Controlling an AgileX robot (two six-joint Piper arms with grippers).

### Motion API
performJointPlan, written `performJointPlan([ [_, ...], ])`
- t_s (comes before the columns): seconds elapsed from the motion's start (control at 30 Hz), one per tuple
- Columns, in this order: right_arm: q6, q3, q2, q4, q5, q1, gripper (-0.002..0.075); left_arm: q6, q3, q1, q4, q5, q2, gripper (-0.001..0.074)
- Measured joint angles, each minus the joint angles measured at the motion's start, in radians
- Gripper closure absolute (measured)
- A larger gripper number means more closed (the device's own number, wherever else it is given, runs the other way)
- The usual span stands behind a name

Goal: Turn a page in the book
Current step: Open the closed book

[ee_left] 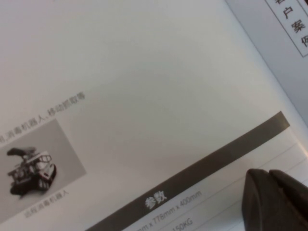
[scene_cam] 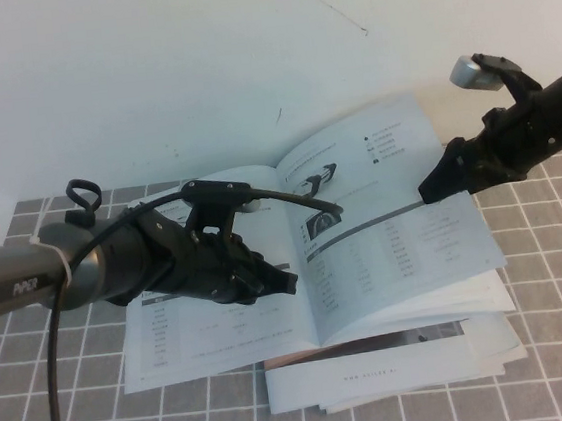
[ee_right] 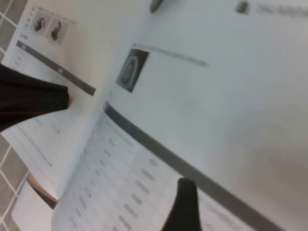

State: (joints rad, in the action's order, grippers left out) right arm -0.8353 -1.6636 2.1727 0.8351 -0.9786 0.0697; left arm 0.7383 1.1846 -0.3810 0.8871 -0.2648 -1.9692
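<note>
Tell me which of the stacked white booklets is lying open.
The top one, the book: it lies spread open on the closed booklets, showing vehicle photos and tables. The left gripper is over its left page; the open right gripper is over its right page.

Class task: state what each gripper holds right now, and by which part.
Nothing held. Left gripper hovers over the book's left page; right gripper, open, is over its right page.
</note>
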Motion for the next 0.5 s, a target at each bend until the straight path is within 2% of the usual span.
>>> performJointPlan([
  [0.5,0.038,-0.062,0.0,0.017,-0.095,0.0,0.0155,0.0,0.0,0.0,0.004,0.002,0.0,0.0738],
])
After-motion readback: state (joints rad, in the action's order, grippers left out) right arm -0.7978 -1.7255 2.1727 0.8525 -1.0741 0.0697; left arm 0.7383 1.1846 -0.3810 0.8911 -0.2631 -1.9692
